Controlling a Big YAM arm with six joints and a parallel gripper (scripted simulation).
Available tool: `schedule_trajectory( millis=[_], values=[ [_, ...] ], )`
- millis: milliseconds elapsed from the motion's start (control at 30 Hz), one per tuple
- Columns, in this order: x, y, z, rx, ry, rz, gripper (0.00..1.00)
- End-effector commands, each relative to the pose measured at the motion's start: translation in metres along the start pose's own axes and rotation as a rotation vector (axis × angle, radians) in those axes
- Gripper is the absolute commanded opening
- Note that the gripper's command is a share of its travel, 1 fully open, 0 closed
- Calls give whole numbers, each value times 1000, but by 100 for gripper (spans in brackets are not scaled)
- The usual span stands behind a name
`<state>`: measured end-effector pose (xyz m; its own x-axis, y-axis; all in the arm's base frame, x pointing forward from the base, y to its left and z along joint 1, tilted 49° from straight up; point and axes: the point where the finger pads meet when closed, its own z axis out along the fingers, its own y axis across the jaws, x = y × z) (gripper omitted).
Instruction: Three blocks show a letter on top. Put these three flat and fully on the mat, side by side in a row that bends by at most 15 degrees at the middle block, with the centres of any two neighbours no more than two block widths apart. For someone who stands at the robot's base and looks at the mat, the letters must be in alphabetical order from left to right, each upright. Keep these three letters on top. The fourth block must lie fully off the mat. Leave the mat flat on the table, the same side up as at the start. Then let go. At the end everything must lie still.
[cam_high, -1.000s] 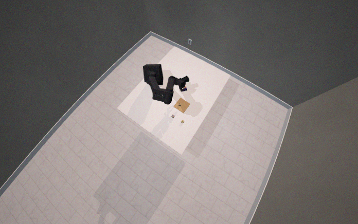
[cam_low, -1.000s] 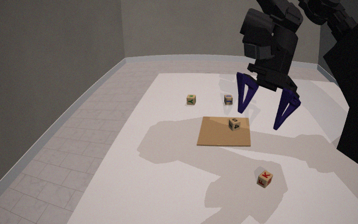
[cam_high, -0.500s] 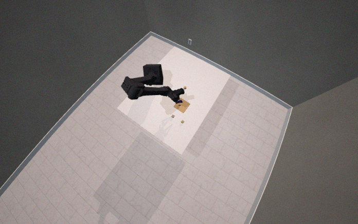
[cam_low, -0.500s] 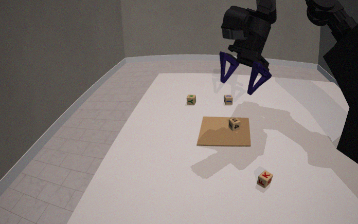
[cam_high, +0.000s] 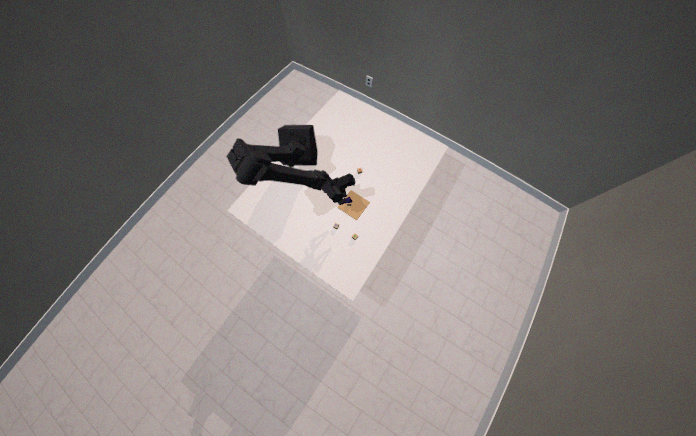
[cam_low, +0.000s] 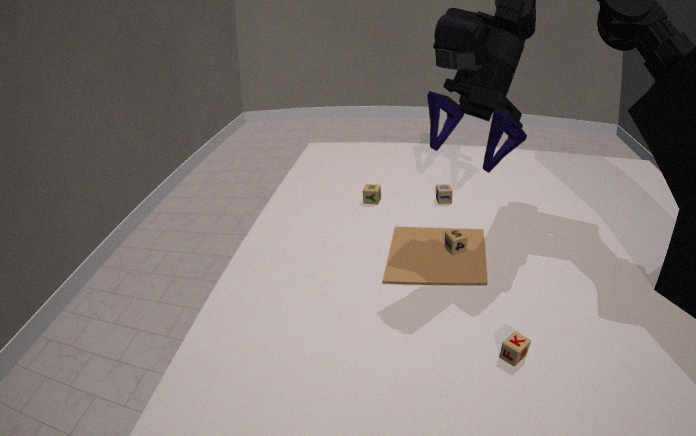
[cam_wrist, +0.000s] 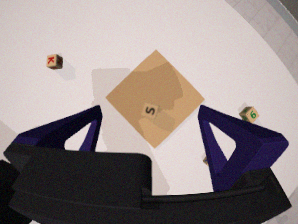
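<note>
Tan mat (cam_wrist: 174, 78) with the S block (cam_wrist: 150, 111) lies directly below my gripper (cam_wrist: 150, 110), whose fingers stand wide apart, holding nothing, well above it.

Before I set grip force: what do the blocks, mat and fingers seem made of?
The blocks, like the K block, look like pale matt wood with painted letters. The mat looks like thin tan cork or card, flat and dull. The fingers look like dark blue moulded plastic, open frames.
</note>
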<state>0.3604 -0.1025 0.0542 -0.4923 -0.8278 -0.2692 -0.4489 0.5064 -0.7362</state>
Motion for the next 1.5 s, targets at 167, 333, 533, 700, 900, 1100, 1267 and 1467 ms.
schedule_trajectory(
  millis=[167,333,533,700,900,1100,1267,1467],
  values=[
    [-4,-1,3,1,-8,-21,100],
    [-4,-1,3,1,-8,-19,100],
    [-4,-1,3,1,-8,-19,100],
    [-4,-1,3,1,-8,-19,100],
    [-4,-1,3,1,-8,-19,100],
    [-4,-1,3,1,-8,-19,100],
    [-3,-3,3,0,-6,-19,100],
    [-1,-35,10,-6,4,-12,100]
  ],
)
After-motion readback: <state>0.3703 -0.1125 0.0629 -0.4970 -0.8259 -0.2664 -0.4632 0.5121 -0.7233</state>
